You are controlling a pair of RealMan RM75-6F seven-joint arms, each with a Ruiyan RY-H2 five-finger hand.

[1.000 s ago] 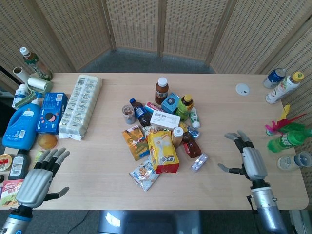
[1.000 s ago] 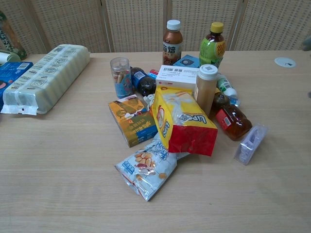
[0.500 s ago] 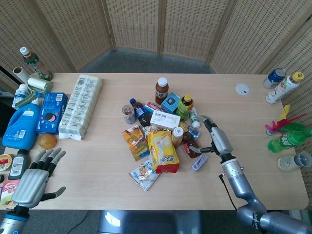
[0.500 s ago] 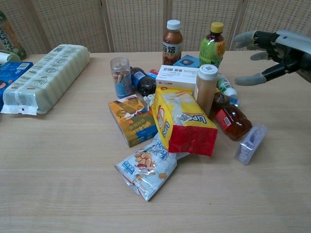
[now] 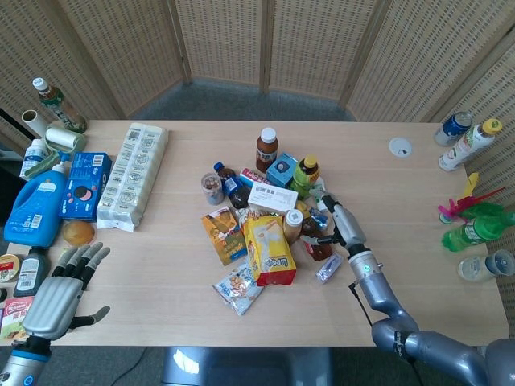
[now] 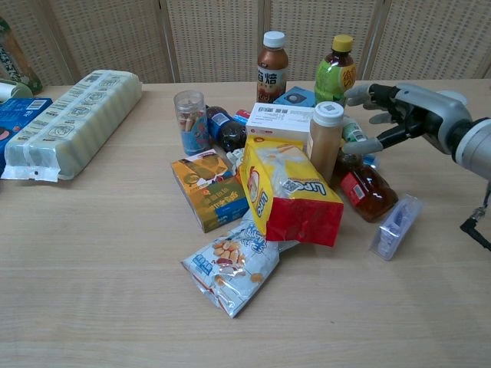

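My right hand (image 6: 406,115) hovers over the right edge of the pile on the bench (image 6: 100,253), fingers spread and holding nothing. The small white-capped bottle (image 6: 354,138) lies on its side just under my fingertips, at about 8 o'clock from the palm. The dark red-labelled bottle (image 6: 368,189) lies at 7 o'clock, lower in the heap. The green tea bottle (image 6: 335,70) stands at 10 o'clock. My left hand (image 5: 55,297) hovers open at the bench's near-left corner, well apart.
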